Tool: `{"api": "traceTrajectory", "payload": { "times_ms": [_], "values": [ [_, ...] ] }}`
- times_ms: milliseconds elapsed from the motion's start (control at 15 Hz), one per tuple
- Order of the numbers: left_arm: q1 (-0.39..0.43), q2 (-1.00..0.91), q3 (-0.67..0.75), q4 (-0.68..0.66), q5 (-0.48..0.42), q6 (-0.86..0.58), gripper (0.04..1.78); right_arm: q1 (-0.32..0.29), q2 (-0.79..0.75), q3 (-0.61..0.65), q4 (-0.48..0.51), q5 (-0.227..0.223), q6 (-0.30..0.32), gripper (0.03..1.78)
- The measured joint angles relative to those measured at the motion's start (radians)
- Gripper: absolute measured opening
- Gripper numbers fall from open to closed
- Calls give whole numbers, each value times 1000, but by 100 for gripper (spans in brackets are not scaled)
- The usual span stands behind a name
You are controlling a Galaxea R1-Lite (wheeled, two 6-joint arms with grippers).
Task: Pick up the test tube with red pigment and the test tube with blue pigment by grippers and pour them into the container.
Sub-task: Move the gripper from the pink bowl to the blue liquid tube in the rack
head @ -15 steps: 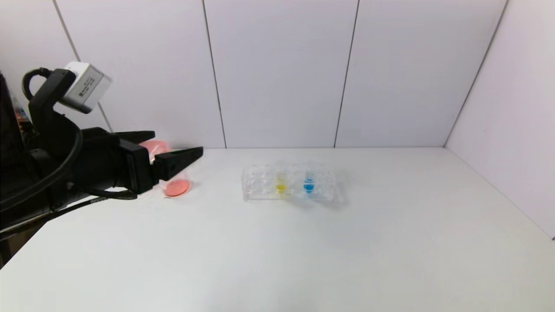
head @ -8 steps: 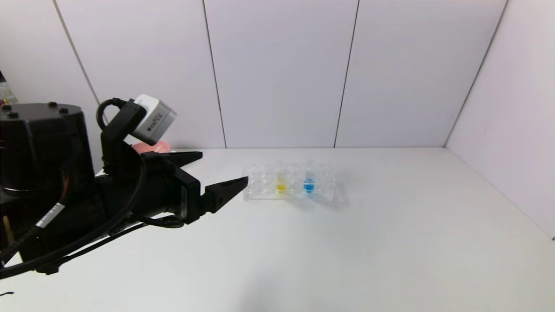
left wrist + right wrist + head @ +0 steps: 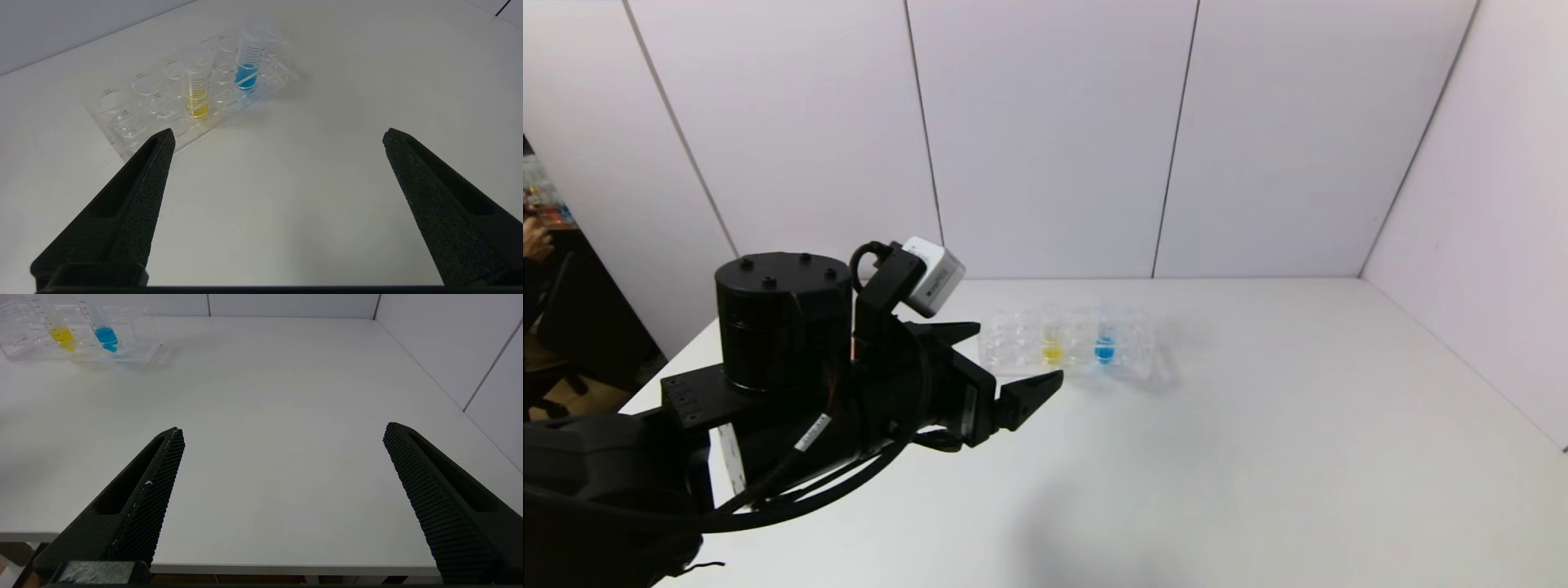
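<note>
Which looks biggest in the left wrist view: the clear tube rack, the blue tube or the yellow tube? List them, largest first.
1. Clear tube rack, clearly largest.
2. Blue tube and yellow tube: alike in size; the yellow one stands nearer the camera, so no ranking.

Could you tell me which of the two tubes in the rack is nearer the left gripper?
The yellow-liquid tube; the test tube with blue pigment stands farther along the rack.

A plain white table (image 3: 1258, 457) runs back to the pale wall panels. Toward its far side lies a clear plastic tube rack (image 3: 1066, 351), flat on the surface. In the rack stand a tube of yellow liquid (image 3: 1052, 346) and, beside it, a tube of blue liquid (image 3: 1104, 345), both upright
</note>
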Motion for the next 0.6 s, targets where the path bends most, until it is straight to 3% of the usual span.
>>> {"api": "traceTrajectory", "payload": {
  "times_ms": [267, 600],
  "values": [
    [-21, 103, -30, -82, -4, -8, 178, -1, 0, 0, 0, 0, 0, 177],
    [-46, 240, -134, -86, -5, -13, 178, 0, 0, 0, 0, 0, 0, 177]
  ]
}}
